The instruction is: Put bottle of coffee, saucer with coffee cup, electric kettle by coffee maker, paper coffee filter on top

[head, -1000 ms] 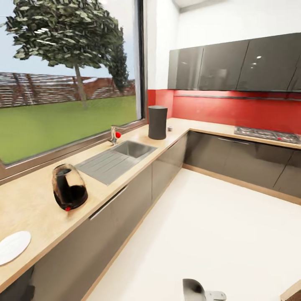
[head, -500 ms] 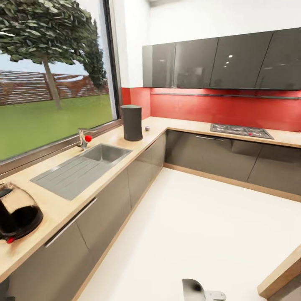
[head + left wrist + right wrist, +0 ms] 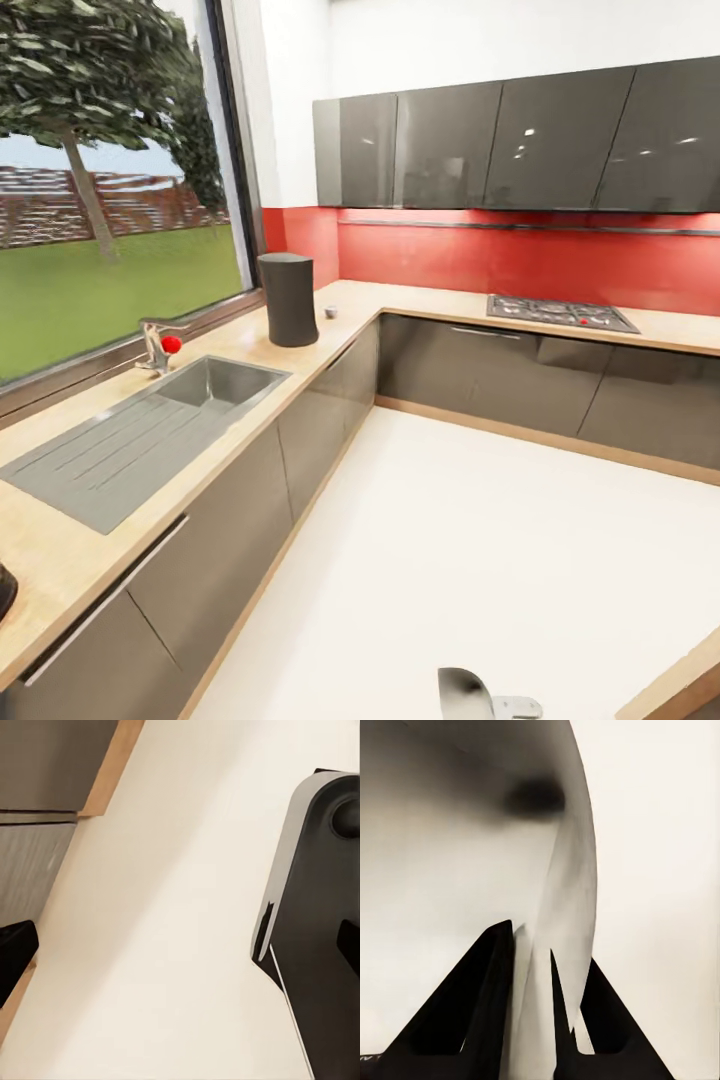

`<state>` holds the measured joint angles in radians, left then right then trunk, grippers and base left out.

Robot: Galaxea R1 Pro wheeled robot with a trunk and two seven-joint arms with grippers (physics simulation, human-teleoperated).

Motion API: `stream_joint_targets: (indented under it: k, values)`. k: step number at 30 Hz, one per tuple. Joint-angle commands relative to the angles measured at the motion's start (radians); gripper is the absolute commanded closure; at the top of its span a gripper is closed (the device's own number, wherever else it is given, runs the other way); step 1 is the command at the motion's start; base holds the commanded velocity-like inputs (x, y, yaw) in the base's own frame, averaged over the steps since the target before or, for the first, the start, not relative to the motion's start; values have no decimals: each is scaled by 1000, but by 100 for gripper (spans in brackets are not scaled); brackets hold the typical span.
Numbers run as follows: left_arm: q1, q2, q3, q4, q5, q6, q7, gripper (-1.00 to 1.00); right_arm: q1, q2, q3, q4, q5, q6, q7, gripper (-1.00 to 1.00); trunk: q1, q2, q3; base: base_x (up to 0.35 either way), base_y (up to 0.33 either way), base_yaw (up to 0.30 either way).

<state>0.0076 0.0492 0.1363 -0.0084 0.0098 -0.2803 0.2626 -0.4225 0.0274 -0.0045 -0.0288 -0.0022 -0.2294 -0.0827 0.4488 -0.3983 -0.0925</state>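
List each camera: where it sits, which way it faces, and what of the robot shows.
Head view: on the head, facing forward and down over the countertop, sink and floor; a grey robot part shows.
Left wrist view: on the left arm, facing the floor beside a cabinet.
Right wrist view: looks along the right pincer at a pale curved body.
Head and left wrist views share the floor.

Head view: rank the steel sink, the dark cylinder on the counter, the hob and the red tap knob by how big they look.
1. Steel sink with drainboard, nearest the camera.
2. Black gas hob and dark cylinder: too alike to rank.
3. Red tap knob.
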Motion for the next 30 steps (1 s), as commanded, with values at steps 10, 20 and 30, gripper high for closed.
stream_joint_targets:
  k: [10, 20, 30]
  values:
    - [0, 0, 3, -1, 1, -1, 0, -100, -1, 0, 0, 2, -4, -4, -2, 100, 1, -2, -2, 328, -121, 0]
    - [0, 0, 3, -1, 1, 1, 0, -100, -1, 5, 0, 1, -5, -4, -5, 100, 1, -2, -2, 295, -198, -22]
    - [0, 1, 2, -1, 1, 0, 0, -100, -1, 5, 0, 1, -7, -4, -5, 100, 1, -2, -2, 299, -180, -236]
